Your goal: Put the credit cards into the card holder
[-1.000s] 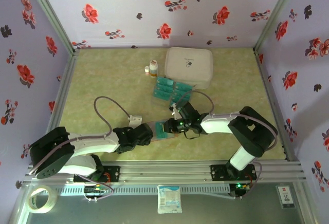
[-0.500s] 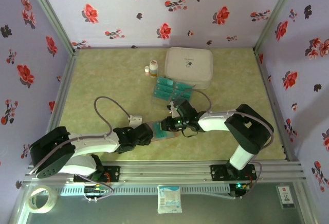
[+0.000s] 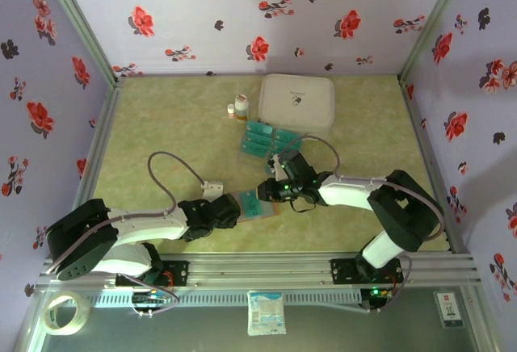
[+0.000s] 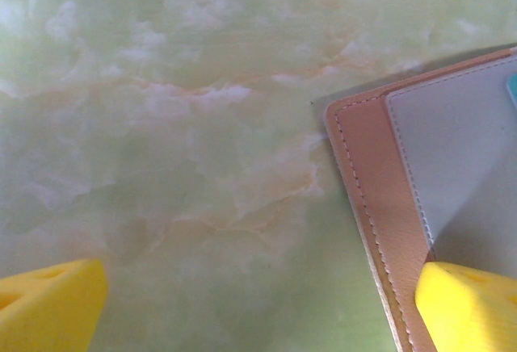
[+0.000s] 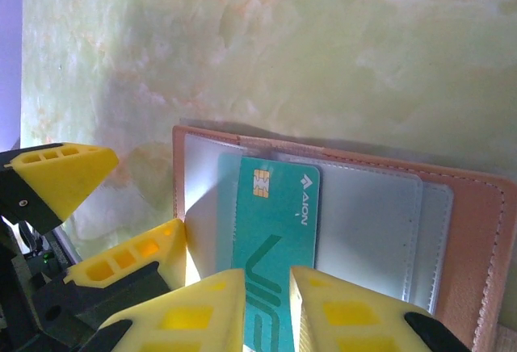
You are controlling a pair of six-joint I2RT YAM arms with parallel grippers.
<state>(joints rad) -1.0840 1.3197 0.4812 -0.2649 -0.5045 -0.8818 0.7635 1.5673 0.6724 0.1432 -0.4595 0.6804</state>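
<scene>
Right gripper [image 5: 265, 286] hovers over a credit card [image 5: 279, 207] in the card holder [image 5: 371, 223].

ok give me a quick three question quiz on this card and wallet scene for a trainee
1. True or false: the card holder lies folded shut on the table.
2. Which gripper has its fingertips over the teal credit card at the holder? A) left gripper B) right gripper C) both
3. Fill in: the spare cards lie right by the near edge of the white ___.

Key: 1 false, it lies open with its pale inside up. 2 B. 3 case.
</scene>
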